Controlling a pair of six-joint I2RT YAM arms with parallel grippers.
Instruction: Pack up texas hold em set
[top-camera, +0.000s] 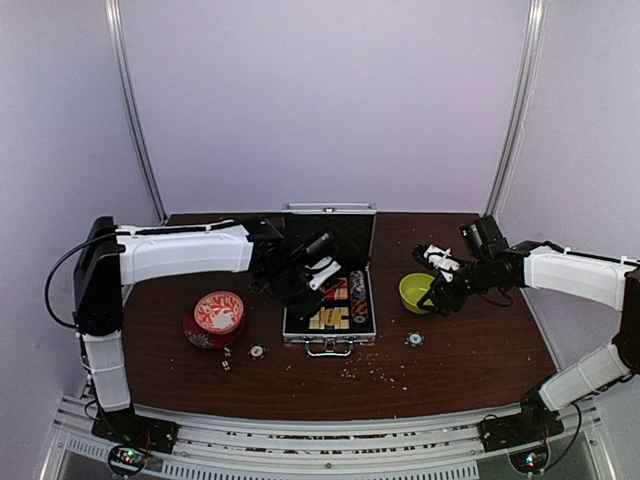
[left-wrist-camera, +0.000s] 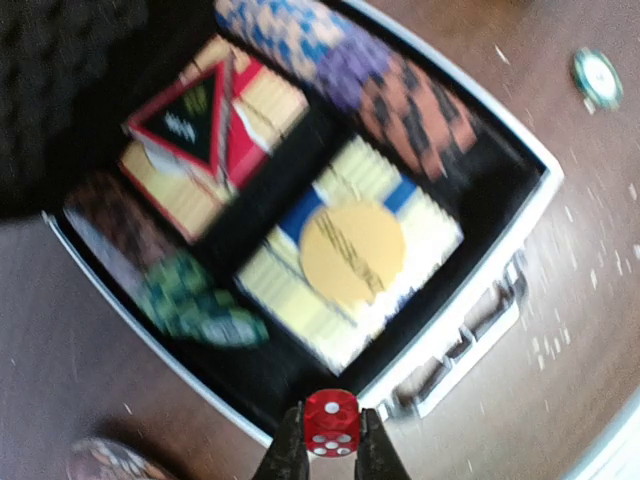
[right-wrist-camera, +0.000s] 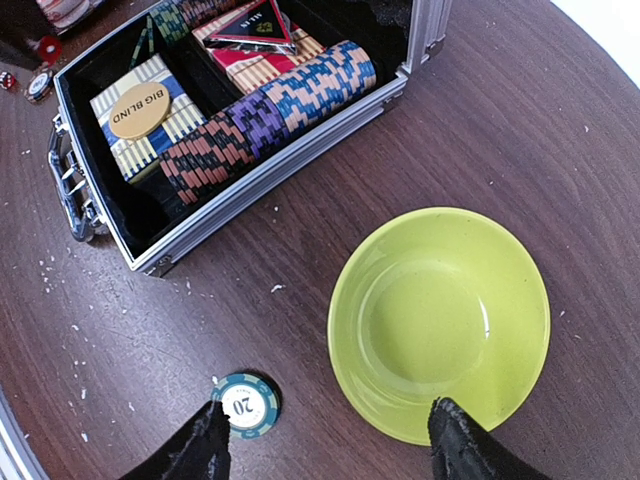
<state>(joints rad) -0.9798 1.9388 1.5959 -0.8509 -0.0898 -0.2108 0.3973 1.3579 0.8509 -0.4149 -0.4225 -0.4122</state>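
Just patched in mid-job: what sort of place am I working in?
Probably a lab test booth: plain white walls, metal corner poles, and a dark wooden table with both arms bolted to its near-edge rail.

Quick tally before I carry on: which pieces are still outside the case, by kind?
Poker chips: 2
Dice: at least 3, one pinched in the left gripper, the others lying loose
Total: at least 5
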